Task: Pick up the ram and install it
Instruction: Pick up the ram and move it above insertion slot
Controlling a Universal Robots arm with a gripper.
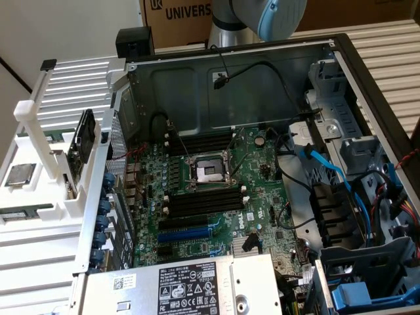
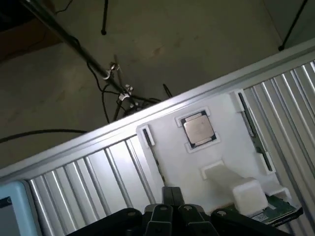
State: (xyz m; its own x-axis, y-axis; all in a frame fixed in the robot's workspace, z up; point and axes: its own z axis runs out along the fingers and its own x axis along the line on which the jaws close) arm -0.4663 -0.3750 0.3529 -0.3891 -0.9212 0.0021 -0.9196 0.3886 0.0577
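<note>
The step in hand, as I judge it, is the reach for the ram (image 2: 153, 157), which stands on its edge in a narrow slot of the white holder (image 2: 172, 162) on the ribbed desk (image 2: 98, 172), just beside the square processor chip (image 2: 199, 130); it is not yet picked up. To do this step well, I think the fingers (image 2: 167, 195) should be turned so that they close across the thin faces of the stick near its middle, not on its ends. They must be opened wide enough before they go down, and the descent should be straight, so that the tips do not hit the white walls of the slot or the chip beside it. A straight lift will keep the stick from jamming in the holder. In the wrist view the fingers are closed together, hold nothing, and hang above the holder without touching the ram.
</note>
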